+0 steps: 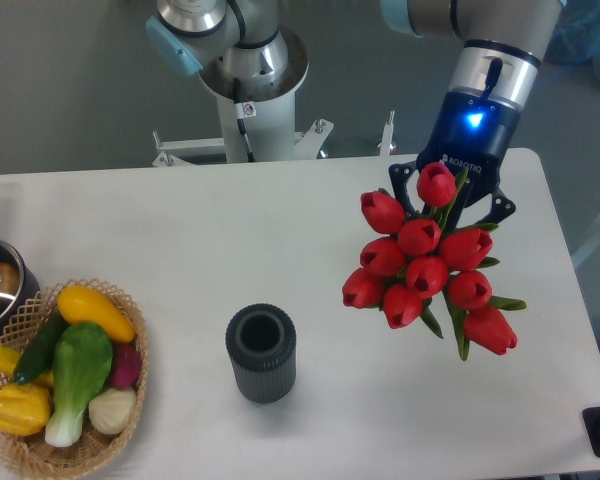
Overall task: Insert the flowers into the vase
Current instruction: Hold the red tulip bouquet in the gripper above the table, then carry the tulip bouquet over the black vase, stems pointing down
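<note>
The vase (261, 353) stood upright, mouth up, on the table (180, 240), right of the basket (130, 400) of vegetables. Well right of the vase, the flowers (426, 265) were held buds-up, stems down, in the gripper (450, 195), clamped on them. Upright but wider than the mouth, they could jam or topple the vase.

Red flowers (426, 264) with green leaves; dark grey ribbed vase (261, 354); white table (230, 240).
</note>
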Motion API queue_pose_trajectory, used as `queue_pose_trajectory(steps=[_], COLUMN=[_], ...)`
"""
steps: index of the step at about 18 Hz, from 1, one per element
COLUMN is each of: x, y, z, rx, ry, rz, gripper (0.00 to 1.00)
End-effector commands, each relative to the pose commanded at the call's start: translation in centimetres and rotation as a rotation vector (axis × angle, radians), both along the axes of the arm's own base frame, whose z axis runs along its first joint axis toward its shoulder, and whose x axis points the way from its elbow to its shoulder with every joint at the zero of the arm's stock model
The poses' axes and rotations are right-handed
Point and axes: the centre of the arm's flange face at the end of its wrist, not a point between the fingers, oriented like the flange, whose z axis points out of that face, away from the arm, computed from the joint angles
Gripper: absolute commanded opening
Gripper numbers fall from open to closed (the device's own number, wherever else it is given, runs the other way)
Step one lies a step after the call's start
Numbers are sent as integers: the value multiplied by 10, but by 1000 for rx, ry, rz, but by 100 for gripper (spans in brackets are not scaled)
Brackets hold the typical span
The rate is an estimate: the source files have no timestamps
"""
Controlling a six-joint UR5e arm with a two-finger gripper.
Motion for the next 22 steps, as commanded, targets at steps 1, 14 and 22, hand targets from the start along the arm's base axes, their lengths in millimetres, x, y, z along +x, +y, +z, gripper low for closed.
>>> queue_pose_trajectory(steps=[1, 14, 22], x=[1, 6, 20], y=[1, 9, 16], z=[0, -6, -9], rx=[0, 86, 232], ry=[0, -61, -157], rz=[-2, -45, -133], gripper=[18, 18, 18])
